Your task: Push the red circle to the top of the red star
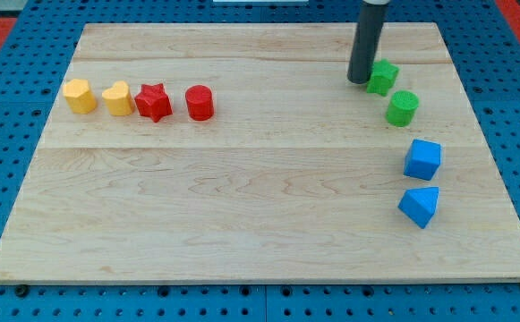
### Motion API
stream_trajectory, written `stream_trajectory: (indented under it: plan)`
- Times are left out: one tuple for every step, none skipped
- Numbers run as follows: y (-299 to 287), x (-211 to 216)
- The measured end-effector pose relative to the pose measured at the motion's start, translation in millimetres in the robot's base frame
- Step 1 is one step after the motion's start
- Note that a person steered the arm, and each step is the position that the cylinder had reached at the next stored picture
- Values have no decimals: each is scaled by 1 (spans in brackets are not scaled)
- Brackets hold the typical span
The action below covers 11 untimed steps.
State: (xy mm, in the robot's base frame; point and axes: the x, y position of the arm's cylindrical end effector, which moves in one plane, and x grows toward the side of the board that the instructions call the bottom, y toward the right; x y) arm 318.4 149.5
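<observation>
The red circle (200, 103) sits on the wooden board at the view's upper left, just right of the red star (153, 102), with a small gap between them. My tip (359, 80) is at the view's upper right, far to the right of both red blocks. It stands right beside the left side of a green star-like block (383, 77).
Two yellow blocks (80, 96) (117, 98) lie in a row left of the red star. A green cylinder (402, 108) lies below the green star-like block. A blue cube (422, 159) and a blue wedge-like block (420, 206) lie at the view's right.
</observation>
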Motion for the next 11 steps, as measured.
stream_trajectory:
  plan:
    - [19, 0]
    - [-43, -12]
    - [-71, 40]
    - [-123, 83]
    - [-204, 85]
    - [-225, 62]
    - [-228, 31]
    - [-242, 6]
    - [-252, 30]
    - [-271, 45]
    - [-310, 12]
